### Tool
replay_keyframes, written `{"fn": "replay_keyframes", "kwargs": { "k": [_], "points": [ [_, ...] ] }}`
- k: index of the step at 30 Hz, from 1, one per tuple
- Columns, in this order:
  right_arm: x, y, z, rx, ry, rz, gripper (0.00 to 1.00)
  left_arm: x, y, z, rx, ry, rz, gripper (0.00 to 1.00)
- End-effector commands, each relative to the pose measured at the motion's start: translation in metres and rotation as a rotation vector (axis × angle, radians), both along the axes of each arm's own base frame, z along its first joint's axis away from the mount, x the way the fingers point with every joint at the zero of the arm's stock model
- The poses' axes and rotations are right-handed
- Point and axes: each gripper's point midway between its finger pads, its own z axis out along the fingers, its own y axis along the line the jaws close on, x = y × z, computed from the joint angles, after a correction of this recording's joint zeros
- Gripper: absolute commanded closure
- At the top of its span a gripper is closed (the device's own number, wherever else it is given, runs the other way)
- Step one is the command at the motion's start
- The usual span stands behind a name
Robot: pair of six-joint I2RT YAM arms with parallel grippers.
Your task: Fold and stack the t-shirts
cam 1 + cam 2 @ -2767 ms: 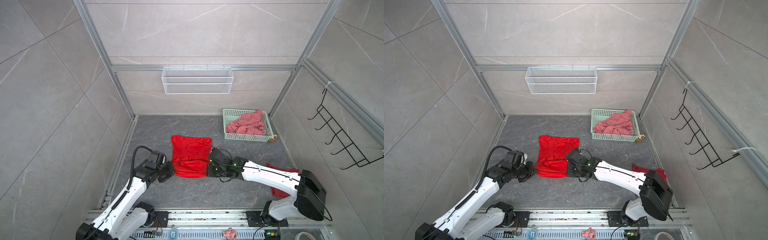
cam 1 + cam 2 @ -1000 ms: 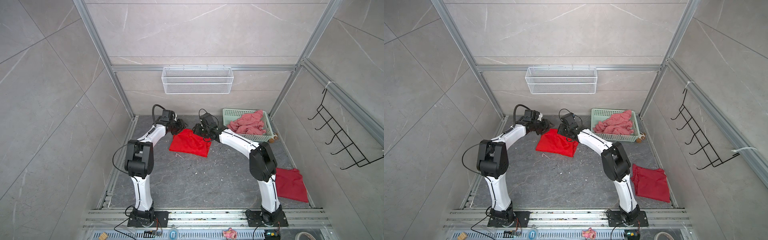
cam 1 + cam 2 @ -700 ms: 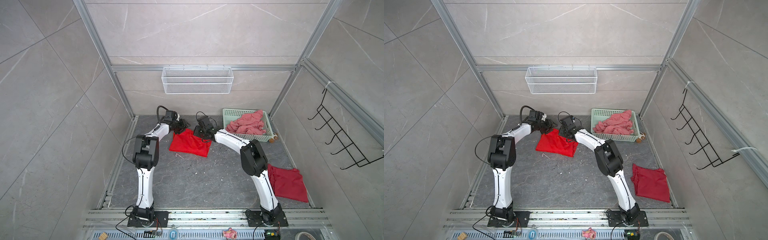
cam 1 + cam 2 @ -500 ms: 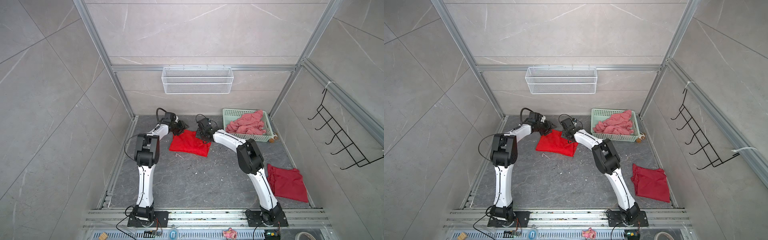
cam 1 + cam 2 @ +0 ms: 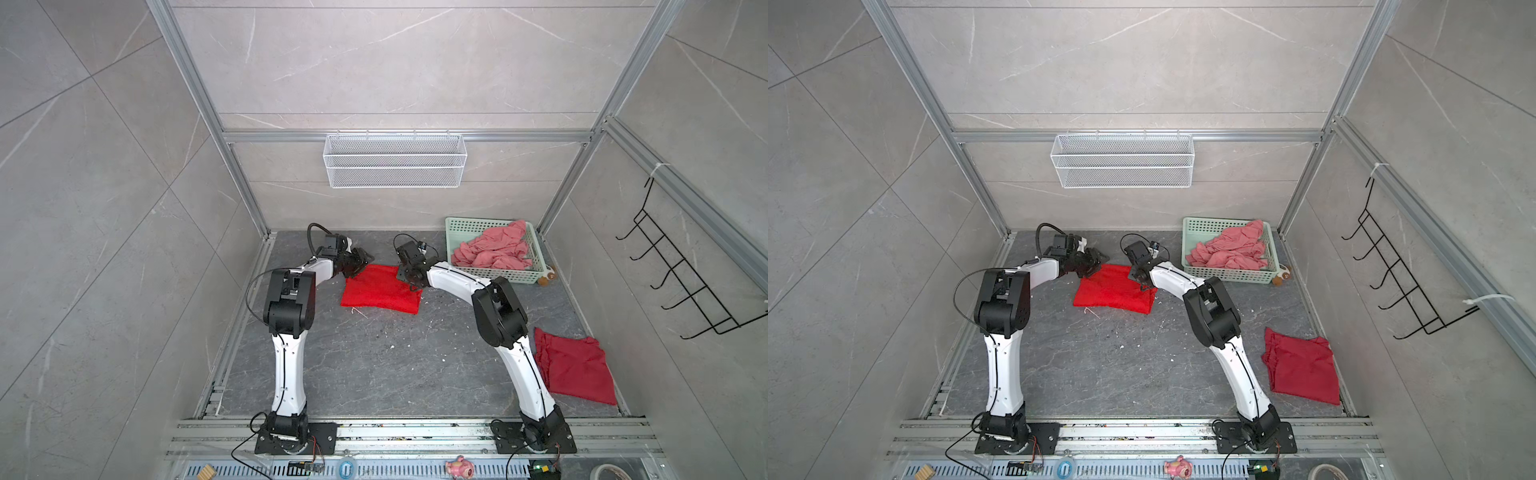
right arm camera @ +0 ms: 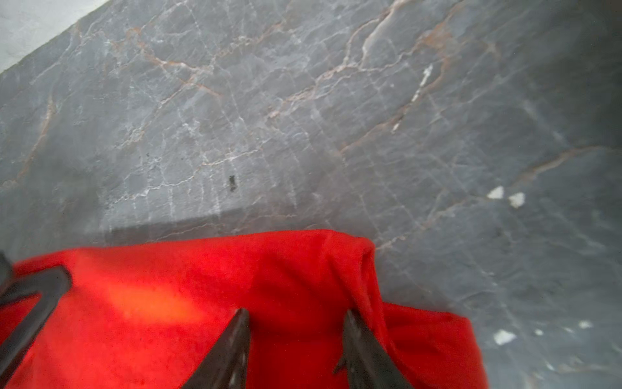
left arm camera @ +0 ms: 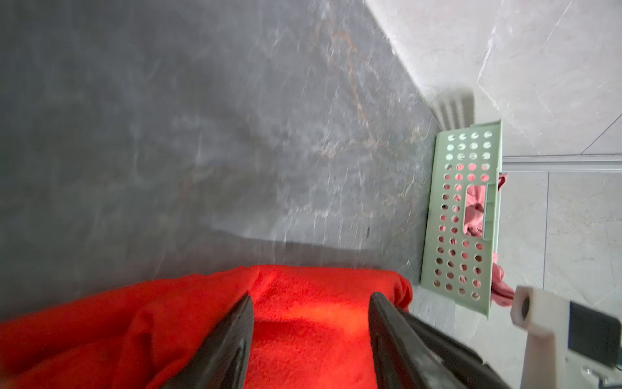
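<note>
The bright red t-shirt (image 5: 380, 291) is found folded into a flat rectangle on the grey stone surface (image 5: 395, 365), at the far middle of the workspace. The left gripper (image 5: 360, 263) is positioned at its far left corner and the right gripper (image 5: 406, 275) at its far right corner. In the left wrist view the left gripper (image 7: 309, 296) is seen released, jaws apart above the fabric. In the right wrist view the right gripper (image 6: 296, 313) is likewise seen with jaws apart, red fabric lying between them and a raised fold beside one finger; no pinch is observed. A darker crimson t-shirt (image 5: 575, 368) is laid folded at the near right. Salmon-pink t-shirts (image 5: 494, 251) are heaped in the mint-green basket (image 5: 498, 276) at the far right.
</note>
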Motion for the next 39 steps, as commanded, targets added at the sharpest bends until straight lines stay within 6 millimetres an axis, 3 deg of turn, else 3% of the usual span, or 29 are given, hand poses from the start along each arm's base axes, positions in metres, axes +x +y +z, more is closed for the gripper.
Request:
{"fn": "replay_keyframes", "kwargs": {
  "k": [1, 4, 7, 13, 16, 20, 24, 26, 31, 39],
  "points": [
    [-0.027, -0.045, -0.040, -0.136, 0.160, -0.022, 0.52, -0.039, 0.036, -0.054, 0.106, 0.198, 0.116, 0.41],
    [-0.022, -0.045, -0.033, -0.143, 0.151, 0.025, 0.52, -0.050, 0.037, -0.045, 0.086, 0.190, 0.140, 0.41],
    [-0.019, -0.041, -0.013, -0.131, 0.113, 0.069, 0.52, -0.059, 0.034, -0.022, 0.042, 0.143, 0.139, 0.41],
    [-0.024, -0.028, 0.056, -0.121, -0.011, 0.211, 0.49, -0.086, 0.029, 0.058, 0.016, -0.019, 0.092, 0.41],
    [-0.042, -0.018, 0.083, -0.122, -0.041, 0.260, 0.47, -0.109, 0.038, 0.077, 0.056, -0.039, 0.115, 0.37],
    [-0.074, -0.002, 0.095, -0.118, -0.041, 0.294, 0.46, -0.150, 0.060, 0.064, 0.166, 0.051, 0.165, 0.31],
    [-0.101, 0.016, 0.085, -0.095, -0.009, 0.315, 0.45, -0.190, 0.075, 0.045, 0.233, 0.098, 0.180, 0.12],
    [-0.108, 0.021, 0.075, -0.086, 0.006, 0.312, 0.44, -0.202, 0.078, 0.037, 0.253, 0.117, 0.169, 0.09],
    [-0.114, 0.035, 0.049, -0.087, 0.033, 0.344, 0.43, -0.209, 0.070, 0.017, 0.230, 0.136, 0.120, 0.08],
    [-0.115, 0.041, 0.000, -0.164, 0.126, 0.425, 0.43, -0.198, 0.051, -0.017, 0.180, 0.139, 0.000, 0.09]
  ]
}}
